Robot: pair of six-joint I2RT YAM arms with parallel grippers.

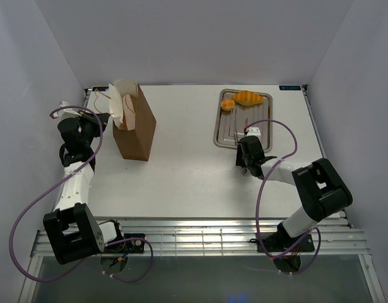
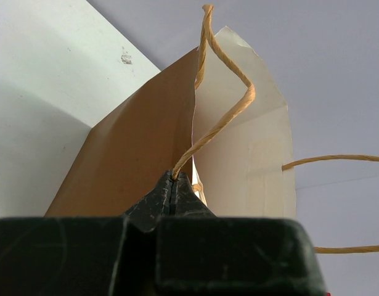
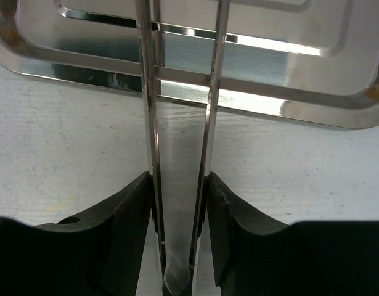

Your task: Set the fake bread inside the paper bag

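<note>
Left gripper (image 2: pixel 172 188) clenched twine handle (image 2: pixel 223 117) of tall brown paper bag (image 1: pixel 135 136). Right gripper (image 3: pixel 180 185) grasped silver steel tongs (image 3: pixel 151 123); golden-orange toy loaves (image 1: pixel 249 98) lay on flat steel tray (image 1: pixel 217 129). Risk: slick tongs dropping loaf short of bag.

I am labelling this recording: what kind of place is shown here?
Probably a robot test booth: plain white walls around a table, two robot arms fixed at its near edge, toy bread on a steel tray.
</note>
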